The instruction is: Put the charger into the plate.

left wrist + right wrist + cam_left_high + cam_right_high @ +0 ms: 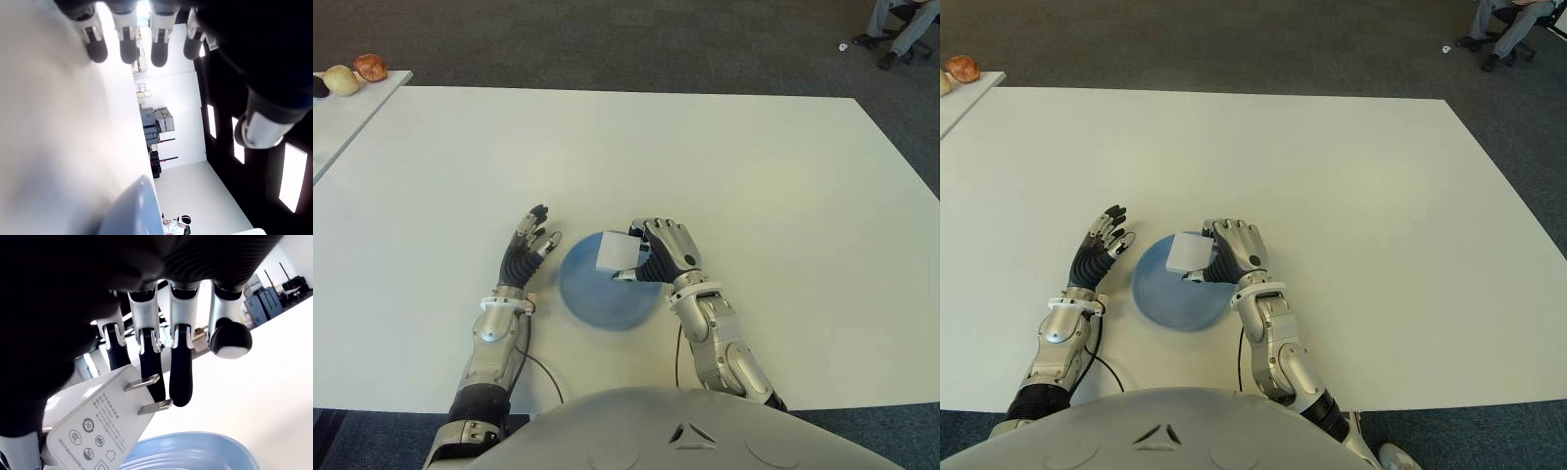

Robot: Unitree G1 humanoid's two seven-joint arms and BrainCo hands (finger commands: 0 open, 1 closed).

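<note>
A white charger (618, 254) with two metal prongs (146, 394) is held in my right hand (658, 253), whose fingers are curled around it. It hangs just above a blue plate (590, 296) on the white table (705, 157). The plate's rim (195, 453) shows below the charger (98, 426) in the right wrist view. My left hand (530, 245) shows just left of the plate with straight, relaxed fingers (128, 44) holding nothing.
A second white table (342, 117) at the far left carries several small round items (357, 73). A seated person's legs (901, 29) show at the far right on the dark carpet. The table's front edge runs close to my body.
</note>
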